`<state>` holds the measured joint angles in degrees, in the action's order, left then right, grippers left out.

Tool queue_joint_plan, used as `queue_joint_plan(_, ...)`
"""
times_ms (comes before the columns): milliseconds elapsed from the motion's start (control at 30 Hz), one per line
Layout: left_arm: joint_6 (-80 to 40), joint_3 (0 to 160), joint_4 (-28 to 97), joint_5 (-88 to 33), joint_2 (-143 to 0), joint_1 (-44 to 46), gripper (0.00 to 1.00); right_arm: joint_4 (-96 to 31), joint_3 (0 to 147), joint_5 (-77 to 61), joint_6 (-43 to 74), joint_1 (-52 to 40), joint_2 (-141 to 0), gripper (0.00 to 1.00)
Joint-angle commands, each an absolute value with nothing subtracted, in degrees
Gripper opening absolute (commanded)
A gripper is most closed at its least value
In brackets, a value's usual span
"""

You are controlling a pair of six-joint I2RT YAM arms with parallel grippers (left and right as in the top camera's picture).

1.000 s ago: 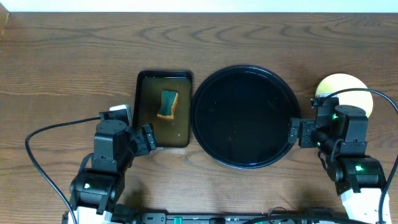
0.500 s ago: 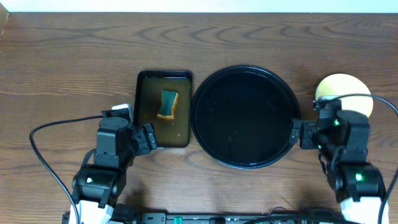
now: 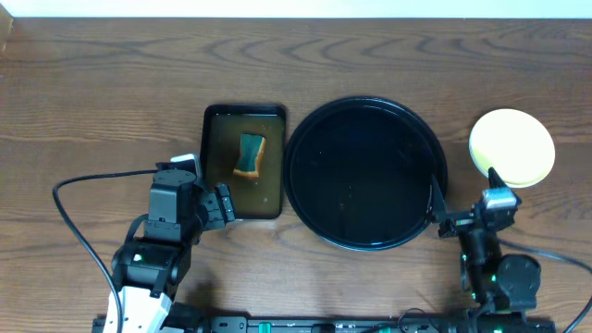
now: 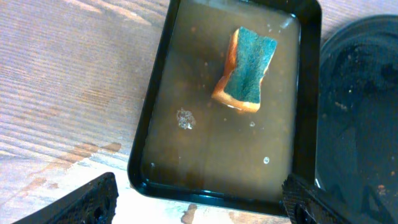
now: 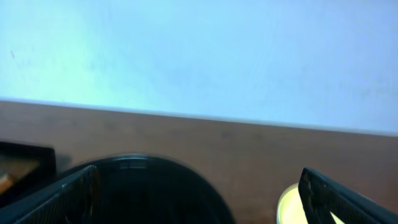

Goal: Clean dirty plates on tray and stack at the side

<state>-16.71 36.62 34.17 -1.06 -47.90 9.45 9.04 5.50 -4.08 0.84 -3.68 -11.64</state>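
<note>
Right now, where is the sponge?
In the overhead view, the sponge lies in brownish water in the far half of the rectangular pan, left of centre on the table. The round black tray sits just to its right.

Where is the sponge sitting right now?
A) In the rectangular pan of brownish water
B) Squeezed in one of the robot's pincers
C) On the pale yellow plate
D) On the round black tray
A: the sponge lies in the brownish water of the rectangular pan, green side up, with nothing gripping it.
</note>
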Motion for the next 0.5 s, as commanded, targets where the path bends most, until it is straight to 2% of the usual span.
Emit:
queue_joint_plan(0,-16.6,36.4,34.3,-0.2,-48.8,9.5,0.86,14.3,1.1,-3.9,1.2,-4.1,-8.3,0.99)
queue_joint_plan(167,-16.6,36.4,34.3,-0.2,-50.1,9.5,0.86,13.1,0.3,-3.0,-2.0,-4.1,-4.4,0.99)
queue_joint_plan(367,-16.6,36.4,34.3,-0.2,-51.6,9.5,0.86,-2.3,0.3,-3.0,-5.0,-3.9,-0.3,0.99)
queue_joint_plan(467,-16.6,36.4,34.2,-0.2,-52.2,9.5,0.86,-4.1,0.3,-3.3,-4.4,-3.9,-0.3,0.99)
